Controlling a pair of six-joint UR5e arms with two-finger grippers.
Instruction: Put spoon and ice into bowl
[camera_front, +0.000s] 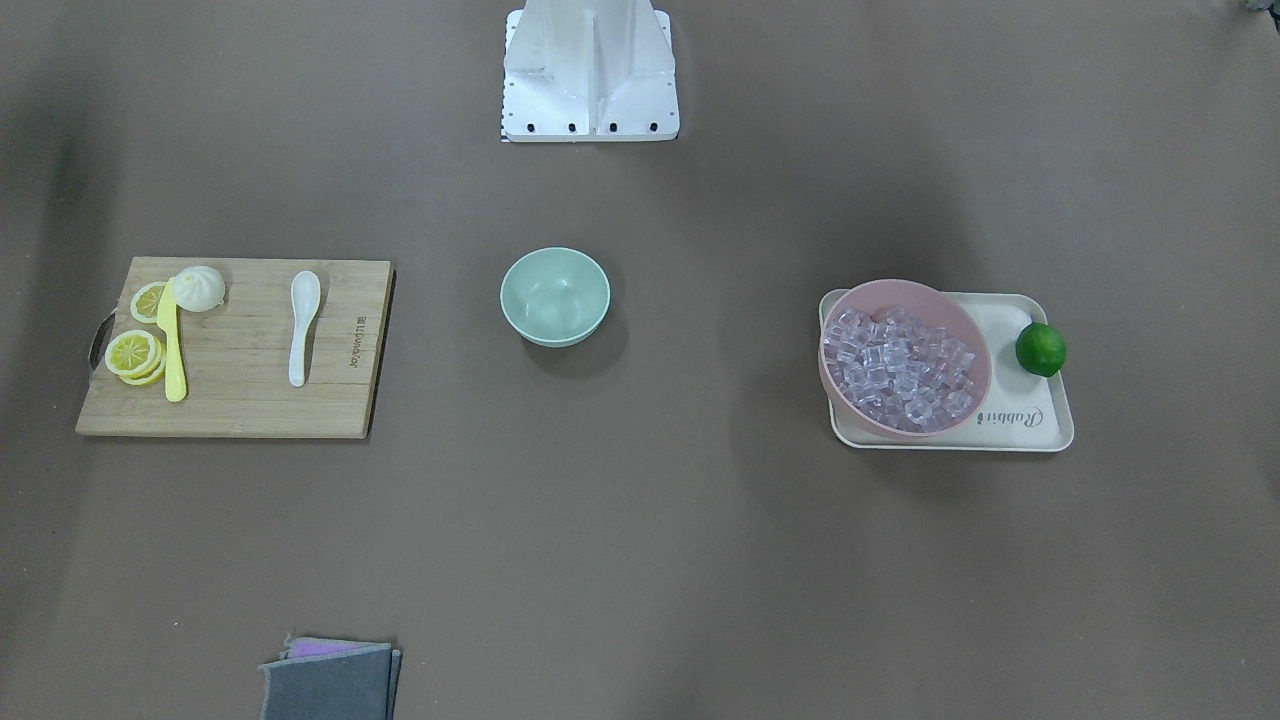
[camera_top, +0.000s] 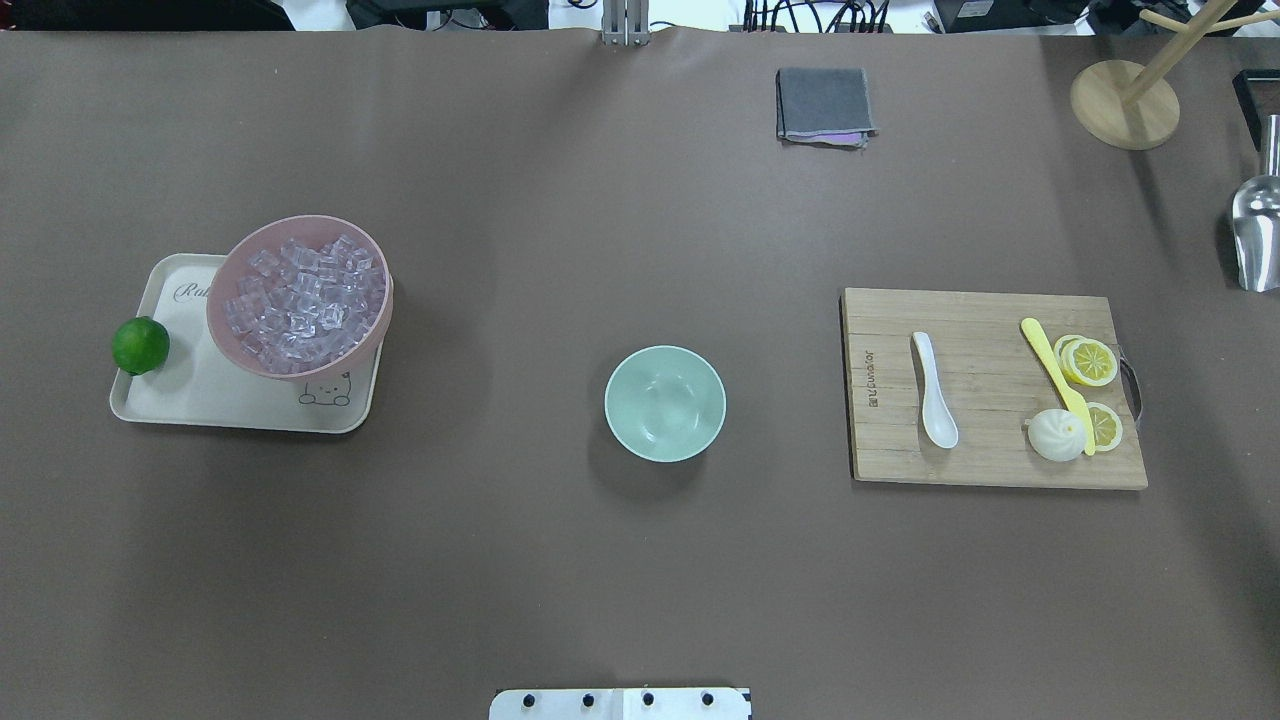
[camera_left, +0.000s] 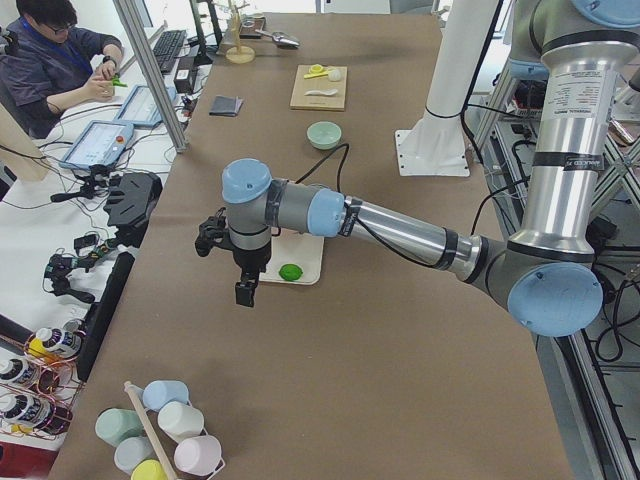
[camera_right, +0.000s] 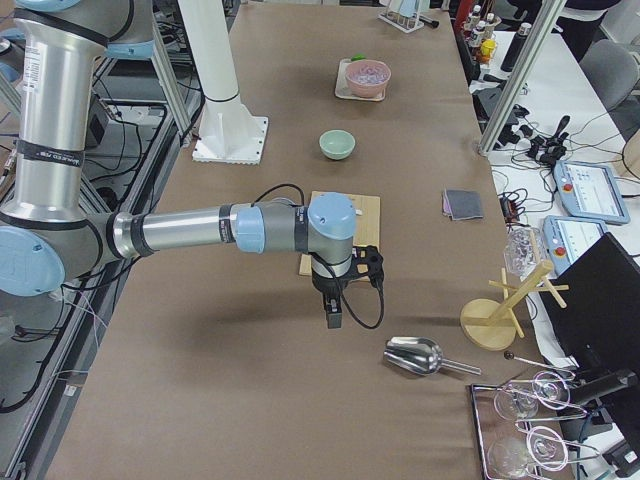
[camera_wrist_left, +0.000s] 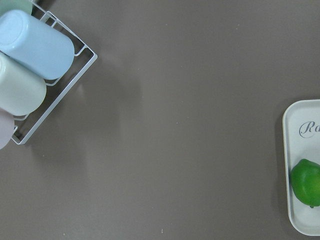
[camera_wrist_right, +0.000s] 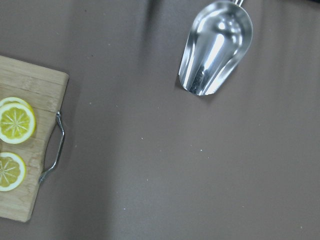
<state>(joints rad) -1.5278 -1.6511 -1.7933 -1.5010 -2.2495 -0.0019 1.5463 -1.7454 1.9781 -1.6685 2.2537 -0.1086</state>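
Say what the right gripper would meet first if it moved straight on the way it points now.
The right gripper points straight down, so it would likely meet bare table first, between the board and the scoop. Its height is unclear.

Overhead and front cameras are looking steeply down from opposite sides, sharing the small round mint-green bowl (camera_top: 665, 403); side cameras are sighting along the brown table (camera_left: 350, 400); wrist cameras are looking straight down, close.

Bright, even overhead light, soft shadows (glare on the scoop (camera_wrist_right: 216, 47)).
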